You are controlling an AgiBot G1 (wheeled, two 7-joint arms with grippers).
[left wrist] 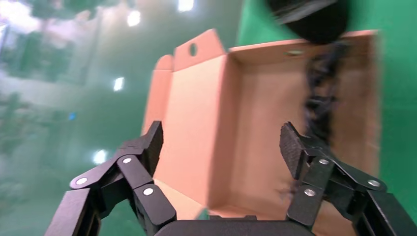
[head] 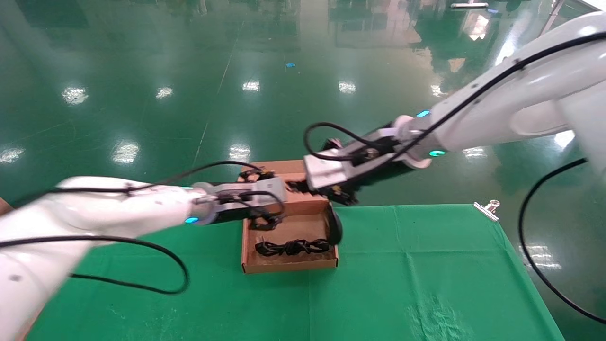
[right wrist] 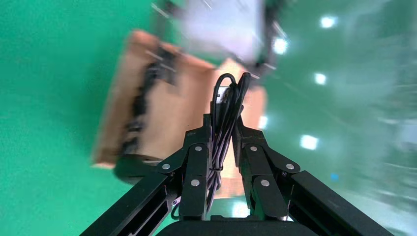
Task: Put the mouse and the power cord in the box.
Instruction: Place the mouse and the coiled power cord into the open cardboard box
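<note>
The brown cardboard box [head: 284, 230] lies open on the green cloth, its lid [head: 279, 166] folded back at the far side. A bundled black power cord [head: 292, 246] rests inside near the front wall. The black mouse [head: 335, 226] hangs by its wire over the box's right wall, just under my right gripper [head: 340, 193]. That gripper [right wrist: 225, 120] is shut on the mouse's coiled thin wire [right wrist: 227, 98]. My left gripper [head: 266, 219] hovers open over the box's left part. In the left wrist view its fingers [left wrist: 149, 143] frame the box floor [left wrist: 255, 123], the cord [left wrist: 318, 103] and the mouse [left wrist: 317, 19].
The green cloth [head: 426, 270] covers the table, with a metal clip [head: 487, 209] at its far right corner. Beyond the table's far edge is glossy green floor [head: 142, 94]. Both arms' cables hang near the box.
</note>
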